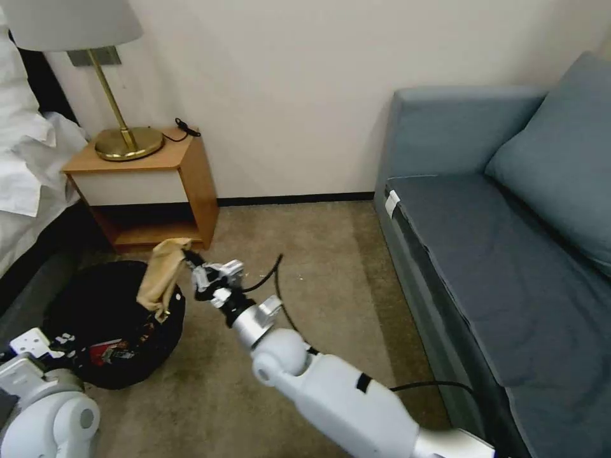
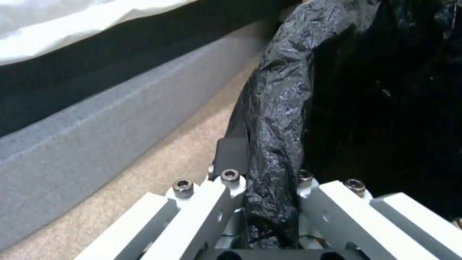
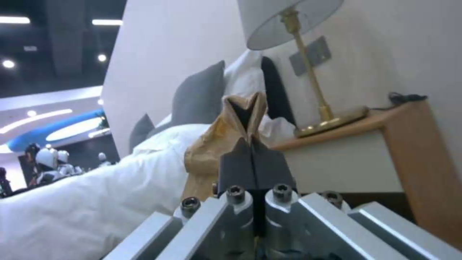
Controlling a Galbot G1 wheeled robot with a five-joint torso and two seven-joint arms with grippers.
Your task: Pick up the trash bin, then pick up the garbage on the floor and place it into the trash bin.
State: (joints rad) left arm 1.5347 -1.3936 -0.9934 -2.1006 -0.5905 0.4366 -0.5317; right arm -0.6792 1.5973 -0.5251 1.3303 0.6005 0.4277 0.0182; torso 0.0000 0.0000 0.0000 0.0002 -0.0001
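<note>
The trash bin (image 1: 108, 318), low and round with a crinkly black bag liner, hangs at the lower left, near the bed. My left gripper (image 2: 262, 180) is shut on its bag-covered rim (image 2: 279, 108). A red-and-white packet (image 1: 111, 352) lies inside the bin. My right gripper (image 1: 189, 257) is shut on a tan crumpled paper bag (image 1: 162, 273), one piece of the garbage, holding it just above the bin's right rim. In the right wrist view the black fingertips (image 3: 252, 164) pinch the paper bag (image 3: 226, 137) between them.
A wooden nightstand (image 1: 156, 191) with a brass lamp (image 1: 124, 137) stands against the wall behind the bin. The bed (image 1: 25, 172) with white sheets is at the left. A blue-grey sofa (image 1: 509, 254) fills the right. Beige carpet (image 1: 331, 267) lies open between them.
</note>
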